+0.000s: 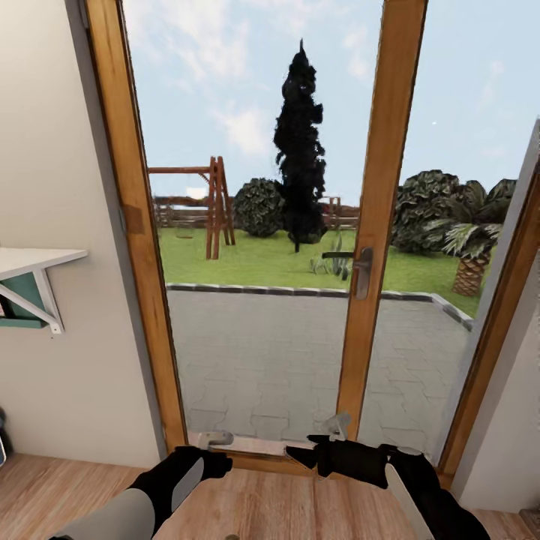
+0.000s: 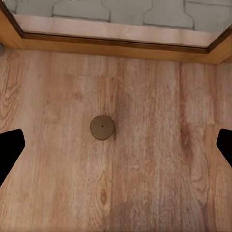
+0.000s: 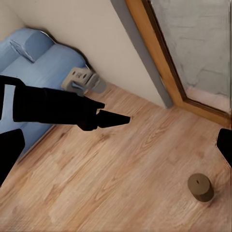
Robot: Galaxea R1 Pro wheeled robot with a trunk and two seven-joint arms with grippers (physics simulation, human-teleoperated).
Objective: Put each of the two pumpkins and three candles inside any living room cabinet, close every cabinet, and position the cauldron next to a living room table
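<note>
One candle (image 2: 102, 127), a short stubby tan cylinder with a dark dot in its top, stands upright on the wooden floor. My left gripper (image 2: 116, 145) hangs above it, open, with its black fingertips (image 2: 9, 150) far apart on either side and touching nothing. From the right wrist view the same candle (image 3: 200, 187) sits off to one side of my right gripper (image 3: 116, 150), which is open and empty. Both grippers, left (image 1: 210, 459) and right (image 1: 304, 454), are low in front of the glass doors. Pumpkins, cabinet, cauldron and table are out of view.
Tall wood-framed glass doors (image 1: 371, 270) with a lever handle (image 1: 361, 268) stand straight ahead, with a patio and garden beyond. A white bracket shelf (image 1: 34, 262) juts from the left wall. A blue sofa (image 3: 43, 63) and a small grey object (image 3: 82, 79) sit by the wall.
</note>
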